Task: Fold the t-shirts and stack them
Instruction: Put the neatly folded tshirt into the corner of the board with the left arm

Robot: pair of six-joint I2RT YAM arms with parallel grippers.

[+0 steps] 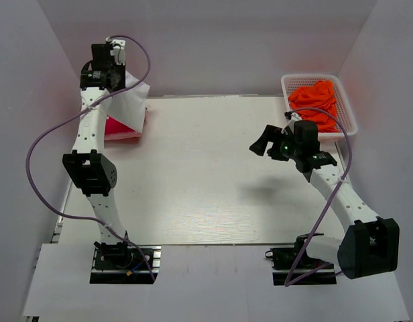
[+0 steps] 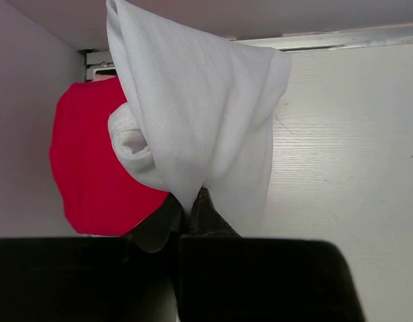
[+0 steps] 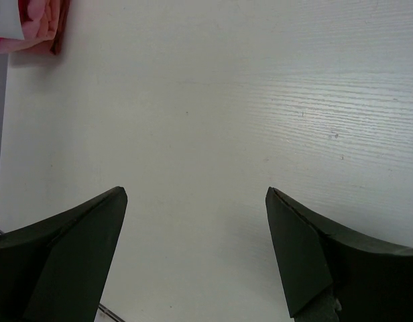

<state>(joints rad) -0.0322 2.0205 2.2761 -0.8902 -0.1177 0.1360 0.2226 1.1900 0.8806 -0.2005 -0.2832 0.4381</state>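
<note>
My left gripper [image 1: 119, 75] is raised at the far left corner, shut on the folded white t-shirt [image 1: 131, 100], which hangs from it. In the left wrist view the white t-shirt [image 2: 200, 114] is pinched between the closed jaws of the gripper [image 2: 192, 201]. Below it lies the folded crimson-pink t-shirt [image 1: 119, 127], also in the left wrist view [image 2: 92, 174]. A paler pink shirt [image 3: 42, 23] shows under it at the corner of the right wrist view. My right gripper [image 1: 262, 144] is open and empty above the table's right half; it also shows in the right wrist view [image 3: 196, 201]. Orange t-shirts [image 1: 315, 99] fill the basket.
The white lattice basket [image 1: 346, 107] stands at the far right corner. The white table [image 1: 206, 181] lies between the arms. Grey walls close in the left, back and right sides. A purple cable loops off each arm.
</note>
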